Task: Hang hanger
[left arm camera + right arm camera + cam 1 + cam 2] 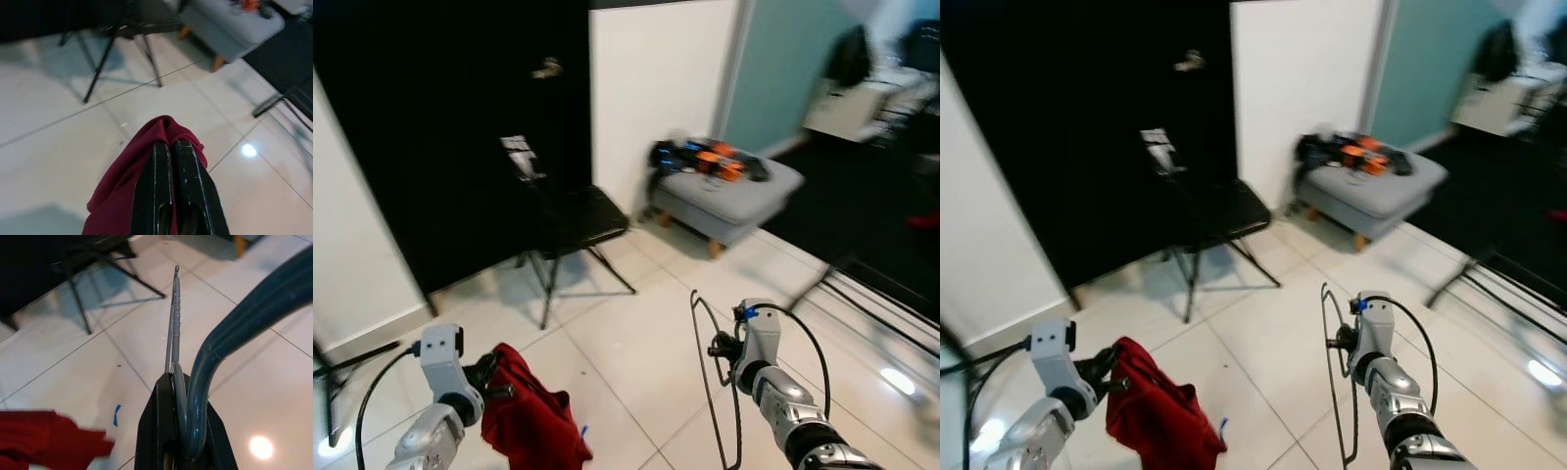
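The right gripper (717, 349), low and right of centre in the head views, is clenched on the hanger (710, 377); the right wrist view shows the dark wire pinched between the two black fingers (155, 431), a blue-grey part of the hanger curving past beside them. At the lower left of the frame the left gripper (491, 377) is clamped shut on a red cloth (530, 416), whose folds drape over its fingers and hang above the white tiled floor (626, 333). So the hanger is in hand and lifted, but nothing is hung yet: no rail or hook to take it can be made out, and I judge the carrying and the hanging itself are still to come. The hanger's long axis runs near vertical in the picture, from just above the gripper down toward the bottom edge, its thin loop seen almost edge-on; I cannot tell which end carries the hook. Further off, mid-frame, a black folding chair (570, 220) stands before a dark panel, and to its right a grey footstool (729, 196) carries black and orange objects. The far upper right is blurred.
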Available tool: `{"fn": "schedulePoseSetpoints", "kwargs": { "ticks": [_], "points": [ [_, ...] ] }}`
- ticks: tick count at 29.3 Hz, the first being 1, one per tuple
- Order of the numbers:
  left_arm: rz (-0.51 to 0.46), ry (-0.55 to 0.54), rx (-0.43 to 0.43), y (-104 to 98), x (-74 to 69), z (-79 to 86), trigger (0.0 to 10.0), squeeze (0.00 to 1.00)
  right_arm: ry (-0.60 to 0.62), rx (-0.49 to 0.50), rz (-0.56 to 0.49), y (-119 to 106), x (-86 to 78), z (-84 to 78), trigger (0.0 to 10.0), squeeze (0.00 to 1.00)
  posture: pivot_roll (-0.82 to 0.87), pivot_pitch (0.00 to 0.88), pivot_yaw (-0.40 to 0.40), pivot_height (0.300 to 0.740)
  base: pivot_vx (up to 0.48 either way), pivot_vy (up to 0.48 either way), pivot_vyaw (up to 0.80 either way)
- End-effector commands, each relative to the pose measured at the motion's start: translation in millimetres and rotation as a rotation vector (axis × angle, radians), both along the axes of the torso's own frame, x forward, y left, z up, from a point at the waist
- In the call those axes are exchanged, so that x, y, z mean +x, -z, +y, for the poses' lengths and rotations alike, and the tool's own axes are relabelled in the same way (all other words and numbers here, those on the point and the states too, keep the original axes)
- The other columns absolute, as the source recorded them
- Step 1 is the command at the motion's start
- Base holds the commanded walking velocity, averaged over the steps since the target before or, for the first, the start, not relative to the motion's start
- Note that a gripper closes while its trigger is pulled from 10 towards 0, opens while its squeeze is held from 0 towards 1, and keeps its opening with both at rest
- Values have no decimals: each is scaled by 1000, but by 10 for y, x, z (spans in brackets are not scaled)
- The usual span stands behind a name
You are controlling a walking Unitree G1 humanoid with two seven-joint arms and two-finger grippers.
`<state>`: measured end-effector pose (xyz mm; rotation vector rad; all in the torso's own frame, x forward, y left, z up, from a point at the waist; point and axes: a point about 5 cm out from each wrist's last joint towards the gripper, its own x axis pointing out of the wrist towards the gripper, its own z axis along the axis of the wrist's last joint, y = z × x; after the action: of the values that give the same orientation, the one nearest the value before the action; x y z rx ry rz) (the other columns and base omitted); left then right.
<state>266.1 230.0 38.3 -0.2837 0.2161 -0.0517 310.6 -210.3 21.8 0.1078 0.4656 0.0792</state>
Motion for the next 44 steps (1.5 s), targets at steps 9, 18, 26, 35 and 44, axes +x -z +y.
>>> {"fn": "schedulePoseSetpoints", "kwargs": {
  "ticks": [9,18,26,35,44],
  "points": [
    [-230,-4,106,-672,265,175,10000,0,-14,18,-43,-100,82,10,10000,0,-70,0,-1,736,0,0,-788],
    [-416,178,272,-1423,421,63,10000,0,-365,6,-316,-987,561,356,10000,0,-73,0,-11,736,0,0,-788],
    [-509,285,455,-2007,434,104,10000,0,-631,-10,-457,-1608,611,387,10000,0,-68,0,-14,736,0,0,-791],
    [-340,195,594,-2330,542,217,10000,0,-953,-125,-457,-2034,299,196,10000,0,-82,0,-4,736,0,0,-88],
    [-328,129,563,-2507,606,91,10000,0,-1255,-118,-363,-2192,-141,380,10000,0,-92,0,3,736,133,-128,0]
  ]
}}
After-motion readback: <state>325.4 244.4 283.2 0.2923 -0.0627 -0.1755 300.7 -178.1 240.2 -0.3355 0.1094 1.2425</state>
